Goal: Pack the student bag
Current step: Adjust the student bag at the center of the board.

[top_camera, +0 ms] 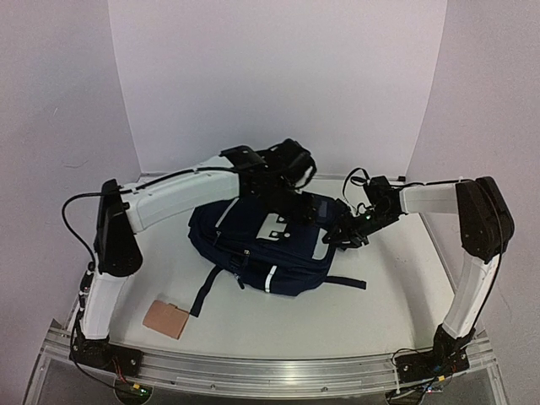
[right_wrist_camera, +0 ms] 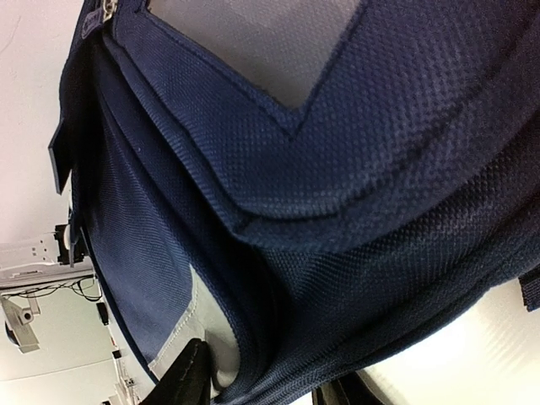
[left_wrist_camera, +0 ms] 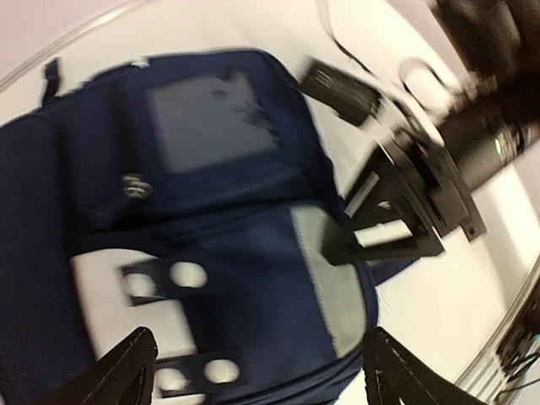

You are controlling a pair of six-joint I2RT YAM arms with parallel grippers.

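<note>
The student bag (top_camera: 253,249), a dark navy backpack with a white patch (top_camera: 274,226), lies flat in the middle of the table. My left gripper (top_camera: 291,181) hovers over its top end. In the left wrist view that gripper (left_wrist_camera: 270,371) is open, its fingers spread wide above the navy fabric (left_wrist_camera: 236,253) and touching nothing. My right gripper (top_camera: 346,232) is at the bag's right edge. In the right wrist view its two fingers (right_wrist_camera: 263,381) sit on either side of a thick seam of the bag (right_wrist_camera: 337,211), with the fabric not yet pinched between them.
A small brown card or booklet (top_camera: 165,319) lies on the table at the front left. A black strap (top_camera: 202,295) trails from the bag toward it. White walls close in the back and both sides. My right gripper (left_wrist_camera: 396,228) shows beside the bag in the left wrist view.
</note>
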